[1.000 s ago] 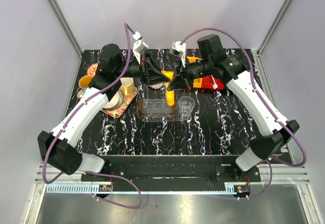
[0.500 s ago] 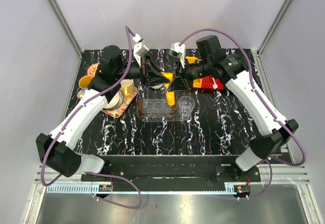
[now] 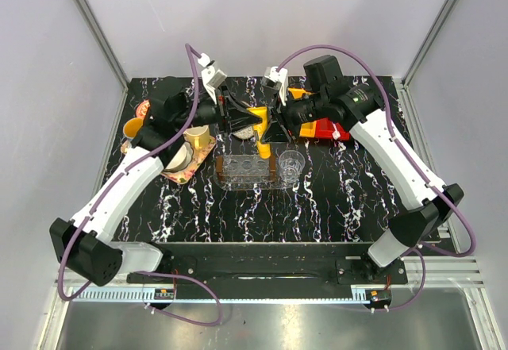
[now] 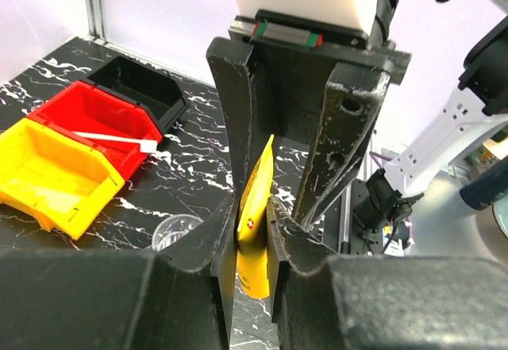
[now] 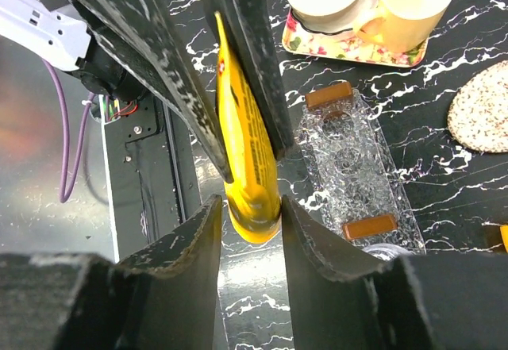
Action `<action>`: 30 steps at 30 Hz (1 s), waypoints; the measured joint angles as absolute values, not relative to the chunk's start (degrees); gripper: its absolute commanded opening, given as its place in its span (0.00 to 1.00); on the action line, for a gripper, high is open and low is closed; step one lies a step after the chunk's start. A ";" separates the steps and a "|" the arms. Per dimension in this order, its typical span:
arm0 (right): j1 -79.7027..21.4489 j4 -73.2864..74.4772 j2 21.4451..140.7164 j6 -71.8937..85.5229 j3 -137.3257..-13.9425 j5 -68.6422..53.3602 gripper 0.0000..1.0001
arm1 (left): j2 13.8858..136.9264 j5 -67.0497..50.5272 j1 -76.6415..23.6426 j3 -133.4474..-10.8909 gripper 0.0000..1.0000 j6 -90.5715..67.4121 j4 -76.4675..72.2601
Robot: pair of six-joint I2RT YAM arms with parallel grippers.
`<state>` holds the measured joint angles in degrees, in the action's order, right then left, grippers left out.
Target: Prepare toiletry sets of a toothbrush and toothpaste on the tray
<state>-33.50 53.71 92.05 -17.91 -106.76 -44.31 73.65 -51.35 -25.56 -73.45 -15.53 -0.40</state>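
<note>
Black marbled desk (image 3: 333,199), seen from above, with both arms meeting over its far half. The clear oval tray (image 3: 226,177) lies near the middle. No tube or brush shows on it in the right wrist view. A colourful square tray (image 3: 184,179) of cups sits just beside its left end and a clear cup (image 3: 291,163) just beside its right end. Both flanks are crowded, so a descent from above looks safest.

Yellow bin (image 4: 48,175), red bin (image 4: 87,116) and black bin (image 4: 139,88) stand in a row at far right.

The left claw (image 4: 252,239) is clamped across the flat faces of the orange-yellow toothpaste tube (image 5: 246,151). The tube hangs in the air above the tray's far edge. The right claw (image 5: 252,219) stands with its jaws parted around the tube's other end, a gap showing on one side.

The tube is probably light, soft and smooth. It is best pinched across its faces, gently, since hard pressure may dent it or let it slide.

The toothbrush (image 4: 115,138) lies in the red bin. It is likely stiff and very light and is best taken mid-handle, though the bin walls hinder a low approach. No green tube is visible.
</note>
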 measured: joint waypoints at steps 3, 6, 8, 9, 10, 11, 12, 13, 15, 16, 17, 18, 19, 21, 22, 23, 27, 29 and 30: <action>-33.50 53.89 92.05 -17.65 -106.76 -43.53 0.47 | 73.01 -50.11 -25.54 -73.45 0.00 -16.03 -1.13; -33.50 53.98 92.05 -17.50 -106.76 -42.37 0.49 | 72.14 -48.90 -25.30 -73.45 0.00 -15.94 -1.39; -33.50 53.95 92.05 -17.52 -106.67 -40.86 0.50 | 71.57 -48.25 -24.99 -73.43 0.00 -15.31 -1.32; -33.50 53.91 92.05 -17.52 -106.54 -39.92 0.50 | 71.24 -47.81 -24.82 -73.36 0.00 -14.92 -1.32; -33.50 53.93 92.05 -17.47 -106.37 -38.76 0.50 | 70.52 -47.03 -24.51 -72.82 0.00 -14.06 -1.43; -33.50 53.91 92.05 -17.39 -106.26 -37.58 0.50 | 69.87 -46.28 -24.25 -72.14 0.00 -13.39 -1.37; -33.50 53.91 92.05 -17.32 -106.08 -36.36 0.49 | 69.06 -45.43 -23.94 -71.26 0.00 -12.69 -1.32; -33.50 53.91 92.03 -17.32 -105.97 -35.00 0.49 | 68.23 -44.45 -23.55 -70.26 0.00 -11.81 -1.26; -33.50 53.56 91.81 -17.28 -105.34 -32.88 0.49 | 66.72 -42.54 -22.74 -67.96 0.00 -10.15 -1.23; -33.50 53.36 91.61 -17.30 -104.88 -31.99 0.49 | 66.17 -41.54 -22.35 -66.92 0.00 -9.39 -1.23; -33.52 52.97 91.29 -17.32 -104.16 -30.94 0.49 | 65.63 -40.21 -21.98 -65.71 0.00 -8.62 -1.39; -33.50 52.53 90.83 -17.32 -103.22 -30.02 0.49 | 65.14 -38.68 -21.58 -64.23 0.00 -7.75 -1.48; -33.50 52.21 90.39 -17.34 -102.37 -28.97 0.48 | 64.86 -37.65 -21.39 -63.16 0.00 -7.25 -1.67; -33.50 51.75 89.58 -17.37 -100.97 -27.03 0.48 | 64.20 -34.81 -20.88 -59.99 0.00 -6.22 -2.98; -33.50 51.53 89.14 -17.34 -100.22 -25.89 0.48 | 64.05 -33.87 -20.82 -58.85 0.00 -5.91 -3.42; -33.52 51.27 88.68 -17.37 -99.50 -24.75 0.48 | 63.86 -32.62 -20.71 -57.23 0.00 -5.69 -4.27; -33.50 50.52 87.48 -17.56 -96.97 -20.80 0.48 | 62.83 -28.34 -20.67 -51.62 0.00 -5.06 -7.66; -33.47 50.37 86.85 -17.61 -95.29 -19.05 0.48 | 62.17 -26.61 -20.64 -49.08 0.00 -4.75 -9.23; -33.47 50.39 86.46 -17.63 -94.37 -18.39 0.48 | 61.91 -25.82 -20.64 -47.97 0.00 -4.67 -10.22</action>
<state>-33.47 50.39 86.46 -17.63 -94.37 -18.39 61.91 -25.82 -20.64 -47.97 -4.67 -10.22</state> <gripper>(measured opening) 0.478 0.168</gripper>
